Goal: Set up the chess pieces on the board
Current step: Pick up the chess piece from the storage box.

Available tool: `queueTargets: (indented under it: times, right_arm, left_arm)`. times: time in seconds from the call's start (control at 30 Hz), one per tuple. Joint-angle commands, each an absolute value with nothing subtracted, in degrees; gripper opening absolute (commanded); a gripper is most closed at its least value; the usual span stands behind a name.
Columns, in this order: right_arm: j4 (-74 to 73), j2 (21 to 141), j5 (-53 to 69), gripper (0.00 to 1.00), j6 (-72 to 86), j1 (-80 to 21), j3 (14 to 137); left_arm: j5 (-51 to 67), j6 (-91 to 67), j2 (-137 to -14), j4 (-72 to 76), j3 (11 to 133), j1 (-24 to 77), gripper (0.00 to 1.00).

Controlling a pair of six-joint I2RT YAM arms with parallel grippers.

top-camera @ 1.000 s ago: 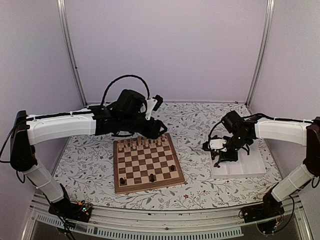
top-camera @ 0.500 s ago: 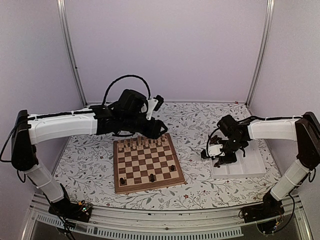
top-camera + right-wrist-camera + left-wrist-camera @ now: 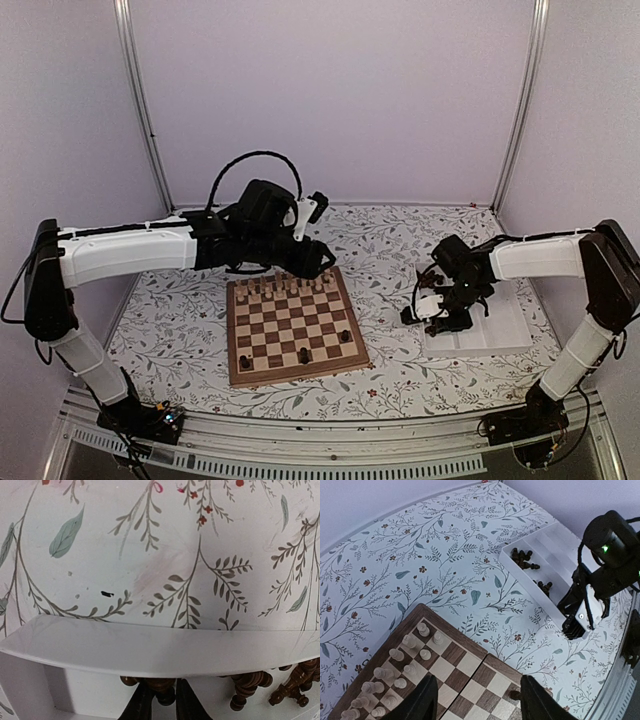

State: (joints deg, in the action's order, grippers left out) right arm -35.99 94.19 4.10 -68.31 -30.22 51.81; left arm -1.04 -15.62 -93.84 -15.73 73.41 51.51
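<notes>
Top external view, from the left: the left arm reaches in over the flower-printed tabletop (image 3: pixel 170 320), and a broad strip of that cloth lies between the tabletop's left edge and the square wooden chessboard with dark brown and cream checks (image 3: pixel 232 345). The left gripper (image 3: pixel 316 258) hangs above the board's far edge, towards its right corner. In the left wrist view its fingers (image 3: pixel 427 700) are spread wide with board squares and a dark chessman showing between them.

Pale cream wooden chessmen (image 3: pixel 285 287) crowd the two ranks along the board's far edge. Three of the dark brown wooden chess pieces (image 3: pixel 303 355) stand by the near edge: one at the near left corner, one about midway along, one close to the right edge and a little farther in. The ranks between the two colours show bare checks.

A strip of cloth separates the board's right edge from the white rectangular plastic compartment tray (image 3: pixel 505 335), which sits close to the tabletop's right edge. The right gripper (image 3: pixel 440 322) is down at the tray's left edge. In the right wrist view its fingers (image 3: pixel 142 705) reach just inside the rim and are closing on a dark chessman (image 3: pixel 162 687), one on each side. More dark pieces lie to the right in the same compartment.
</notes>
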Motion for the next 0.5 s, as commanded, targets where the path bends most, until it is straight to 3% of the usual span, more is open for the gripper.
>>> queueTargets:
  times: [0.0, 0.13, 0.47]
  right_arm:
    - [-40.02, 94.41, 7.85, 0.17, -66.69, -29.89, 51.35]
    - [-42.37, 91.35, 9.07, 0.08, -63.66, -29.10, 52.26]
    - [-48.31, 80.92, 20.48, 0.05, -53.20, -24.30, 56.74]
  left_arm:
    - [-1.46, -15.55, -93.57, -15.39, 73.29, 52.38, 0.57]
    - [-0.92, -15.73, -93.54, -14.25, 72.91, 52.64, 0.57]
    - [-5.94, -11.73, -92.00, -3.90, 67.75, 60.46, 0.56]
